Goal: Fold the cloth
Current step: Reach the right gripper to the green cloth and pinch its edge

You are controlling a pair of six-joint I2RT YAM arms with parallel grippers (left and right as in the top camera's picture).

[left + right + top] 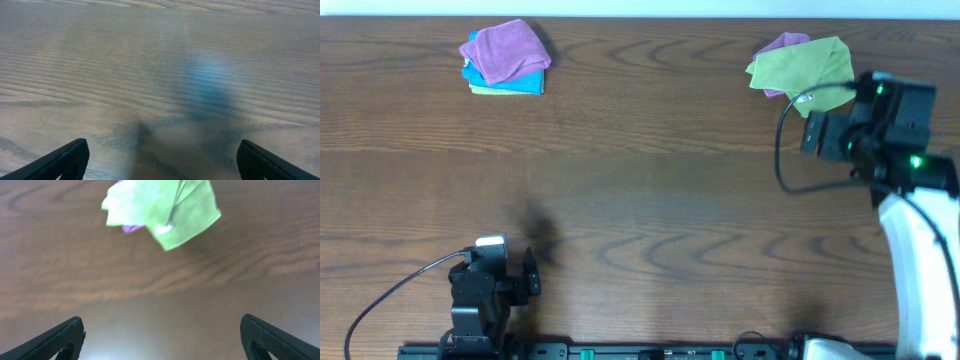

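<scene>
While both grippers hold nothing, the cloth point(803, 68) lies bunched up at the upper right of the table point(650, 170).
From above, it sits on a purple cloth point(782, 44), just beside the right gripper point(814, 128). Left wrist view: the left gripper point(162, 150) is wide open over the wood. Right wrist view: fingers wide apart, green cloth at the top middle.

A: How much of the cloth point(170, 210) shows in the right wrist view?
B: Its top is cut off by the upper edge, and all of it is blurred.
A: Under it?
B: A purple cloth point(782, 43), mostly hidden; it peeks out in 2 places.
A: The far stack?
B: The blue cloth point(530, 82) is largely covered by a second purple cloth point(506, 50).
A: The grippers?
B: The left gripper point(162, 147) and right gripper point(161, 322) show 2 fingertips each; the rest is cut off below.
</scene>
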